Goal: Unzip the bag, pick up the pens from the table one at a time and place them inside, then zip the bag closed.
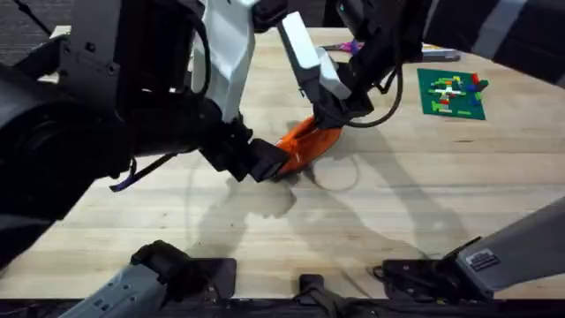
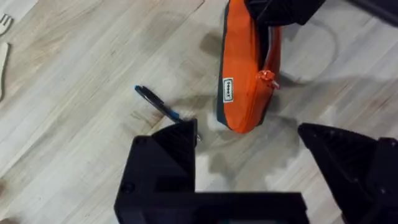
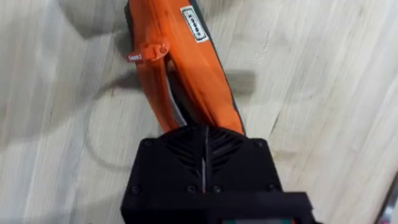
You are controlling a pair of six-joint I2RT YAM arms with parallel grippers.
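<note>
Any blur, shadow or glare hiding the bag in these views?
Overhead: the left arm looms large, dark and blurred, its shadow on the table; the bag is half covered. Left wrist: bag sharp, no glare. Right wrist: the right claw covers one end.

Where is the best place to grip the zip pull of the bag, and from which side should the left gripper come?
Probably grip the orange zip pull by its flat tab, coming from above with the left gripper open. It sticks out sideways from the bag, near the end facing that gripper; the right gripper pins the far end.
</note>
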